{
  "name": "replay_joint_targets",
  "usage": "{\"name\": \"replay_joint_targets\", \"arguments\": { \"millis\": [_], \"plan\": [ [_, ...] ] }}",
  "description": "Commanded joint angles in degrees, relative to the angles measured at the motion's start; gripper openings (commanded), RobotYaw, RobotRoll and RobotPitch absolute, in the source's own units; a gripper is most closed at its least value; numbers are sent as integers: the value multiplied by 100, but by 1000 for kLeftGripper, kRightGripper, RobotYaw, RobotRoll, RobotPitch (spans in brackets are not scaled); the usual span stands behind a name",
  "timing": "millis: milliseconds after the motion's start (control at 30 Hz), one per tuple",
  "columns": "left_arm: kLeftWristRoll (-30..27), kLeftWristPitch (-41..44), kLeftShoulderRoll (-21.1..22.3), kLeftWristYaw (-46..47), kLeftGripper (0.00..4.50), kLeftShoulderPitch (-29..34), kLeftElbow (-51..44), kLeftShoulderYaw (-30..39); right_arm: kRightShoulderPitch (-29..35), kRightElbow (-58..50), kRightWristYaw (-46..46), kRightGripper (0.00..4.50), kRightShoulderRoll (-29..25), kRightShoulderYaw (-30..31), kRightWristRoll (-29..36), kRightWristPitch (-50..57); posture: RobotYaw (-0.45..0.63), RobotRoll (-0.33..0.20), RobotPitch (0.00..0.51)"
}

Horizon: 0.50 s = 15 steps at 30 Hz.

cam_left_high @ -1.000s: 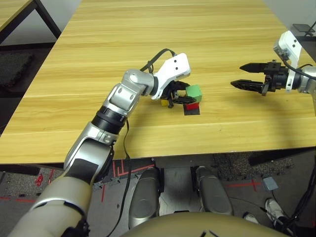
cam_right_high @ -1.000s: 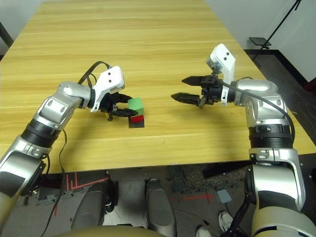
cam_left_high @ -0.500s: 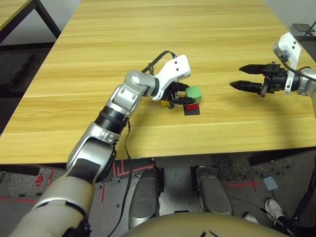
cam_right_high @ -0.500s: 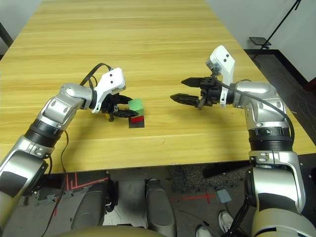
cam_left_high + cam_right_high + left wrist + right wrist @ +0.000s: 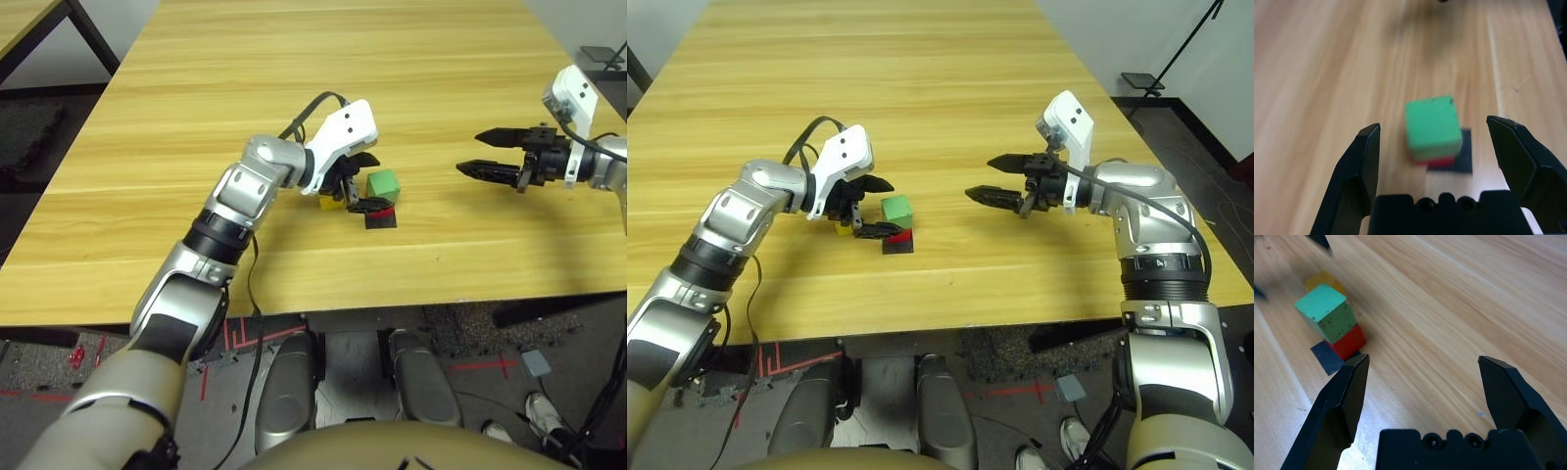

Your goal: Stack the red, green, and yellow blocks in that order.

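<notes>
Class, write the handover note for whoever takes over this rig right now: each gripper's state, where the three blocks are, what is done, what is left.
Left gripper: open, empty, at the stack, fingers either side of it.
Right gripper: open, empty, off to the stack's right above the table.
Green block sits on the red block, which rests on the black patch.
Yellow block lies on the table beside the stack, by the left gripper.
Done: green on red.
Left: pick up the yellow block and set it on green.

Clear table btwn stack (image 5: 897,219) & right pincer (image 5: 978,176).
</notes>
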Motion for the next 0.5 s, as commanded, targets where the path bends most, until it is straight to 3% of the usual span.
{"name": "replay_joint_targets", "arguments": {
  "millis": [33,233,500],
  "plan": [
    [-40,19,334,-128,4454,269,-90,61,-21,20,-13,4500,39,-59,96,-28,214,-6,118],
    [317,-872,414,-118,4454,388,736,-79,-108,11,-18,4500,98,-46,91,-8,204,-14,114],
    [654,-1587,-74,-44,4454,197,1839,-253,-10,-174,-13,4500,26,-110,141,93,169,-19,119]
  ]
}}
